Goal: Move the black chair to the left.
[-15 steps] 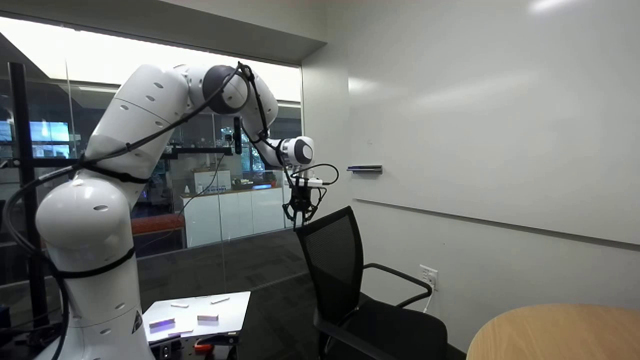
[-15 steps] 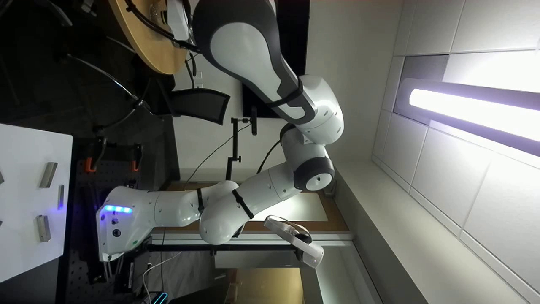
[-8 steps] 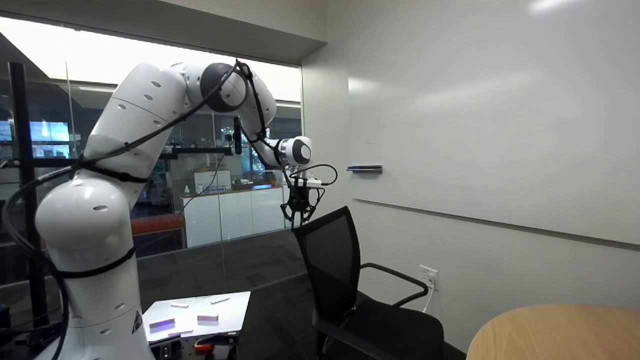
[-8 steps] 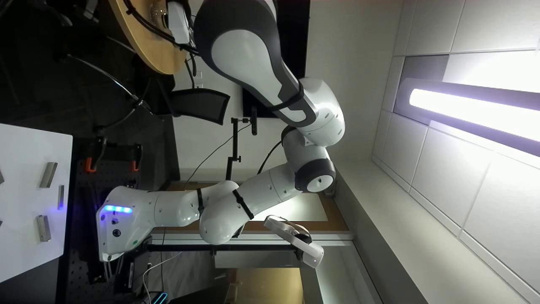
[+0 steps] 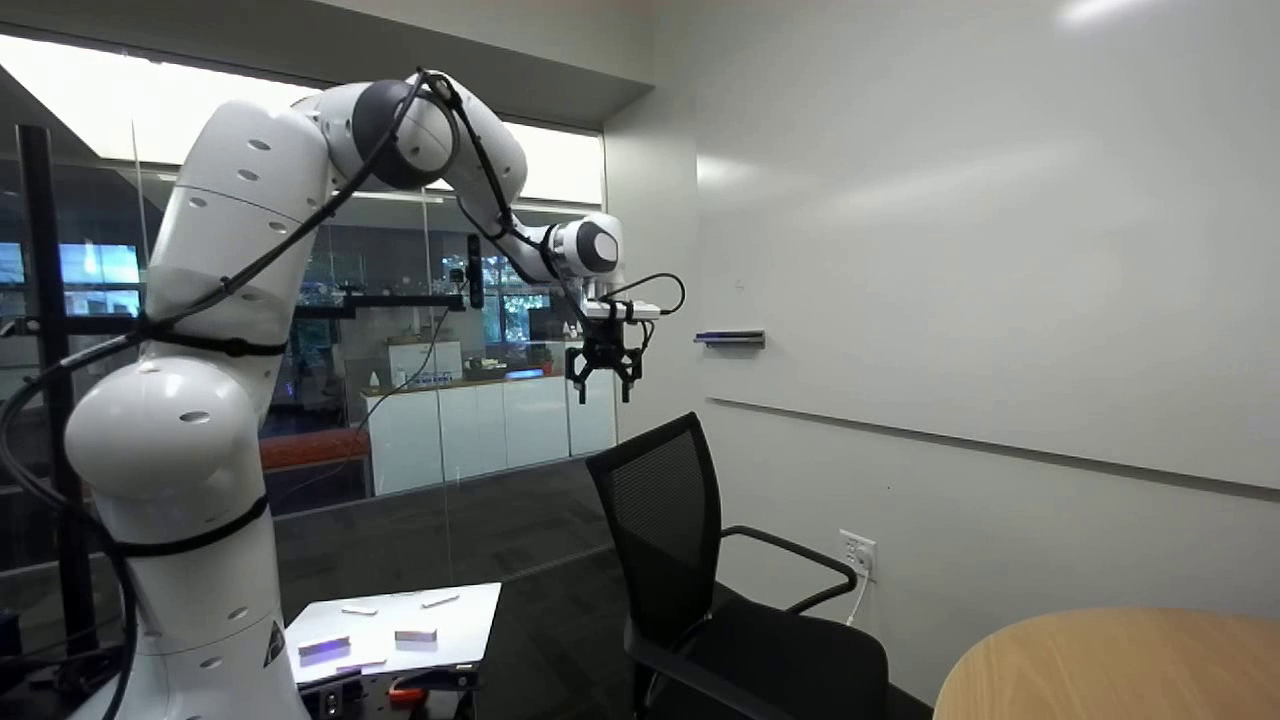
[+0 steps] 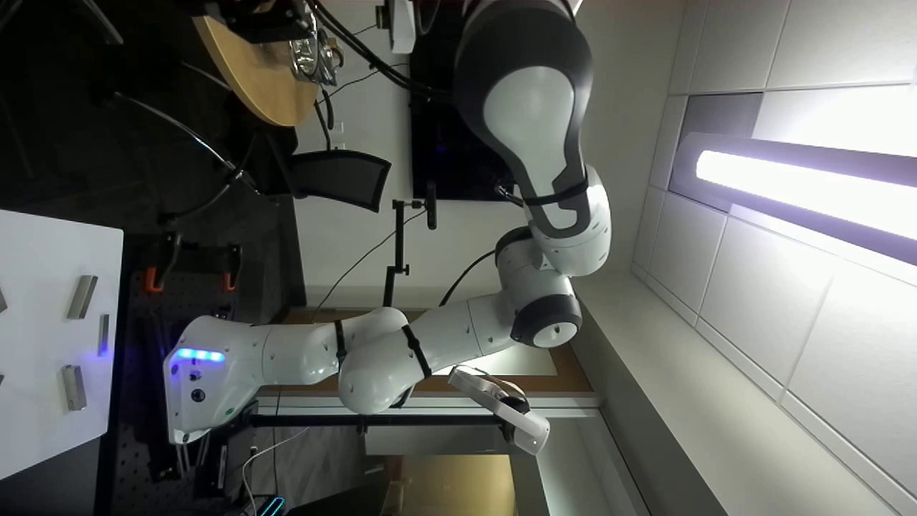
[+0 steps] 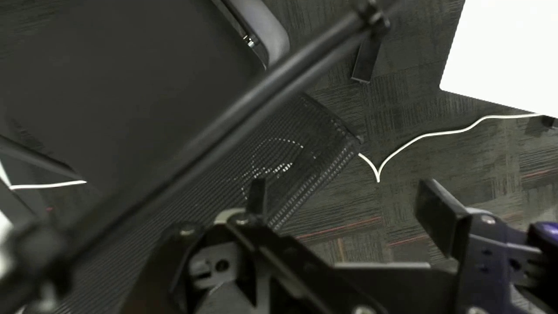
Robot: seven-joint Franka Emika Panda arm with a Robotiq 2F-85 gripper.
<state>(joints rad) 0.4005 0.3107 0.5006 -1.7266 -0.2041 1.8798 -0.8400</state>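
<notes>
The black chair [image 5: 665,510] stands upright on the carpet, its mesh back turned toward the robot's base. Above the top edge of that back hangs my gripper [image 5: 604,398], pointing down, fingers spread and apart from the chair. From the wrist, the black chair's mesh [image 7: 205,192] fills the lower left, with its dark seat beyond. Nothing lies between the two fingertips of the gripper [image 7: 346,205]; carpet and a corner of the mesh show below them.
A round wooden table [image 5: 1120,660] stands near the chair's front. Beside the base is a white board [image 5: 455,605] with several small blocks. In an exterior view lying sideways, a black chair [image 6: 340,179] stands by the table; whether it is the same one, I cannot tell. A white cord [image 7: 457,131] runs across the floor.
My gripper has risen off the top of the chair's back and its fingers have spread. The chair slid slightly left at first, then stayed put over the last half second.
</notes>
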